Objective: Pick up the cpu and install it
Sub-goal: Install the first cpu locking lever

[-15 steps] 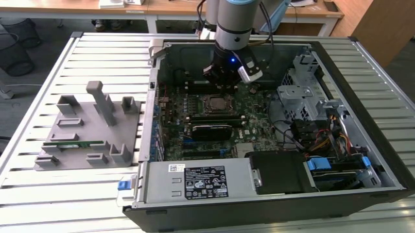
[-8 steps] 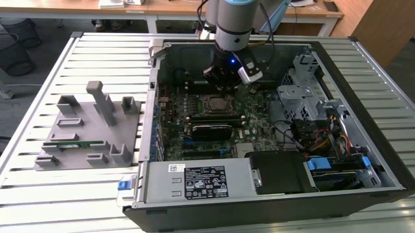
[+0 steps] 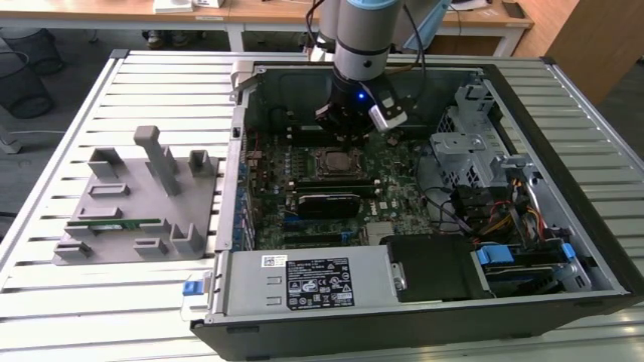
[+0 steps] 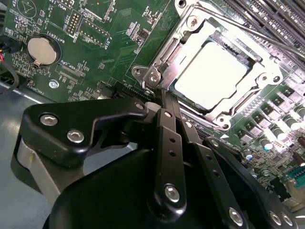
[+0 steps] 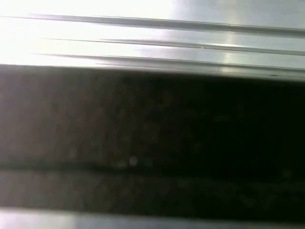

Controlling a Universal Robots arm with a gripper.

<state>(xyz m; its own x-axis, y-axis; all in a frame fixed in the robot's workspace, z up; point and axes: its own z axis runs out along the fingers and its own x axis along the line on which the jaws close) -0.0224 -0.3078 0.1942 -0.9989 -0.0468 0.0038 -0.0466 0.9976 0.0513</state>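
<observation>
While the cpu (image 4: 214, 74) already lies seated in the motherboard socket (image 4: 209, 62) inside the computer case (image 3: 563, 98), the gripper (image 4: 159, 102), fingers pressed together and holding nothing, hovers just beside it, where a careless dip could scrape the socket frame.

— How is the arm (image 3: 360, 38) posed?
— It is seen coming down near upright from the top edge of the exterior view, with the wrist turned downward and a small blue light lit on it.
— And the gripper (image 3: 342, 134)?
— It is pointed straight down below the wrist. In the second wrist view, its black fingers (image 4: 167, 138) are seen pressed close together, with no gap between them and nothing held.
</observation>
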